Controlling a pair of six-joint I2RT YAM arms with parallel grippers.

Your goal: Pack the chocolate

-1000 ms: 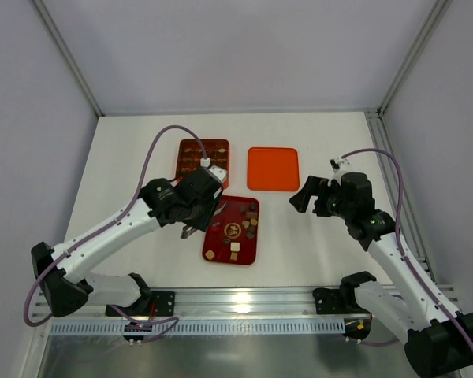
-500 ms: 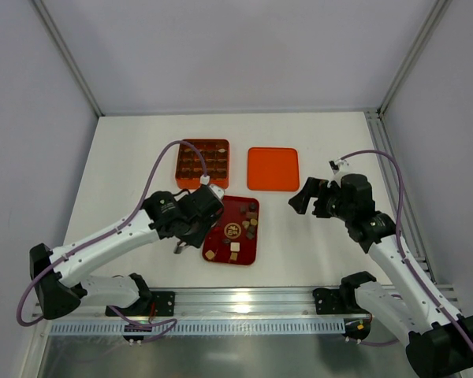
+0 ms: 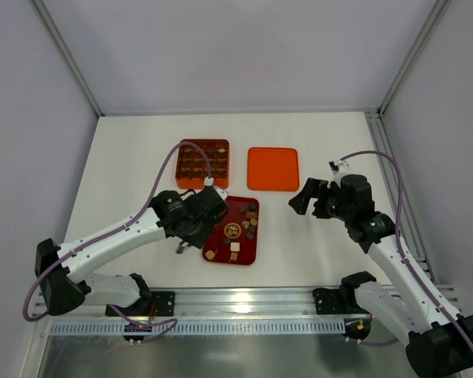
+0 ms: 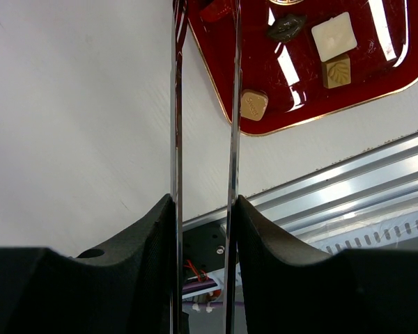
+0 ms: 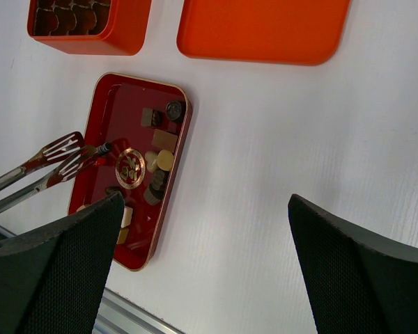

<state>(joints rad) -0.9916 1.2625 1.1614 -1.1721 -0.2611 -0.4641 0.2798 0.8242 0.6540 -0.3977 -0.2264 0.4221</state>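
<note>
Left gripper (image 4: 203, 209) is clamped on thin metal tongs (image 5: 35, 167), tips over the red tray (image 5: 101, 115) where the chocolate (image 5: 166, 160) lies loose (tray's at 5 o'clock from the orange grid box (image 5: 90, 43)). Right gripper (image 3: 302, 197) gapes wide, empty. Pieces look light, smooth, prob easy to dent, so pinch the flat sides gently.

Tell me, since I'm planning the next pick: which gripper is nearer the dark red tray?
Left. The left gripper, holding tongs, sits at the dark red tray's left edge. The right gripper hangs open above the table, well off the tray's right side.
</note>
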